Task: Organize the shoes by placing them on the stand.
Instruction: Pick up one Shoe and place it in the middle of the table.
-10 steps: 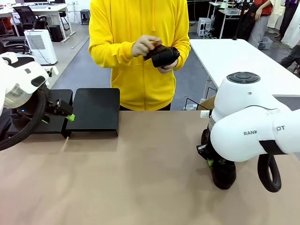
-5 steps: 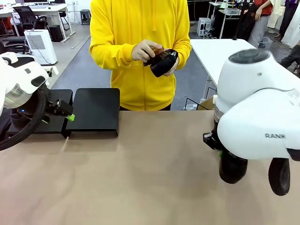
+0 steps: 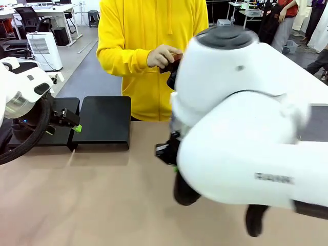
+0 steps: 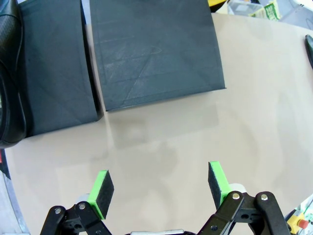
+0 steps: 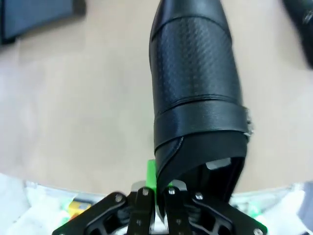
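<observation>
Right pincer (image 5: 157, 188) clamped on shoe (image 5: 195, 83) collar, toe ahead, over desk (image 5: 73, 107). Left pincer (image 4: 161, 188) apart, stand (image 4: 151, 54) just ahead. Step: carry; next, set shoe flat on stand.

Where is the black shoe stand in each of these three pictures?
Front view: the stand sits at left.
Left wrist view: the stand spans the top.
Right wrist view: the stand fills the top left corner.
Shared landmark: the tan table.
</observation>
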`<state>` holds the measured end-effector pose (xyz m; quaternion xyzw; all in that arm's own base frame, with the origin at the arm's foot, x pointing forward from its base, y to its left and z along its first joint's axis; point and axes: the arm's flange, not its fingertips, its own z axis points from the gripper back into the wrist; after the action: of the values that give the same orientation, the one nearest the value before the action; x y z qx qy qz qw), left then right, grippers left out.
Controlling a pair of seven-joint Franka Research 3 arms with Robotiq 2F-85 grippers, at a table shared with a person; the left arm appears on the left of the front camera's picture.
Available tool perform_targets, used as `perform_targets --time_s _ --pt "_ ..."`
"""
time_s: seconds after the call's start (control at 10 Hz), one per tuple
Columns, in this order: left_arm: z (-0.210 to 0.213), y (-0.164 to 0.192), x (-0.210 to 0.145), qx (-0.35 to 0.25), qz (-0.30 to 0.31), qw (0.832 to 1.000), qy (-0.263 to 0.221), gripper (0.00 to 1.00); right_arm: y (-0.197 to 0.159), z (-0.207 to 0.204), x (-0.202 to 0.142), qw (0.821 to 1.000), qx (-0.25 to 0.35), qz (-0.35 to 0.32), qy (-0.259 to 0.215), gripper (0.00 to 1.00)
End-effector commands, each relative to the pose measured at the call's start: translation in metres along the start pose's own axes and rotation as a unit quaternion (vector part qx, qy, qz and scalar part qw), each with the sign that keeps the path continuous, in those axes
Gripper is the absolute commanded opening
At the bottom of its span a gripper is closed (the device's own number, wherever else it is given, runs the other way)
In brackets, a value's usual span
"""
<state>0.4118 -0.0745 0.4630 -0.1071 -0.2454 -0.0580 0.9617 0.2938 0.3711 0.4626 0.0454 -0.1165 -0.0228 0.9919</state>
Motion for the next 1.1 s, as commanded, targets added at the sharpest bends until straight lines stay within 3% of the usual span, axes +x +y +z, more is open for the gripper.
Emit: perform_targets --time_s 0.0,0.3,0.8,1.0 --pt "0.000 0.003 0.000 -0.009 0.000 1.000 -0.002 1.00 0.036 -0.043 0.023 1.000 0.004 0.013 0.019 0.00" --pt "0.000 0.003 0.000 -0.009 0.000 1.000 -0.002 1.00 0.059 -0.092 0.021 0.998 -0.011 0.050 0.021 0.00" --pt "0.000 0.003 0.000 -0.009 0.000 1.000 -0.002 1.00 0.051 -0.118 0.024 0.999 -0.010 0.019 0.027 0.00" --pt "0.000 0.003 0.000 -0.009 0.000 1.000 -0.002 1.00 0.050 -0.121 0.026 0.999 -0.003 0.004 0.036 0.35"
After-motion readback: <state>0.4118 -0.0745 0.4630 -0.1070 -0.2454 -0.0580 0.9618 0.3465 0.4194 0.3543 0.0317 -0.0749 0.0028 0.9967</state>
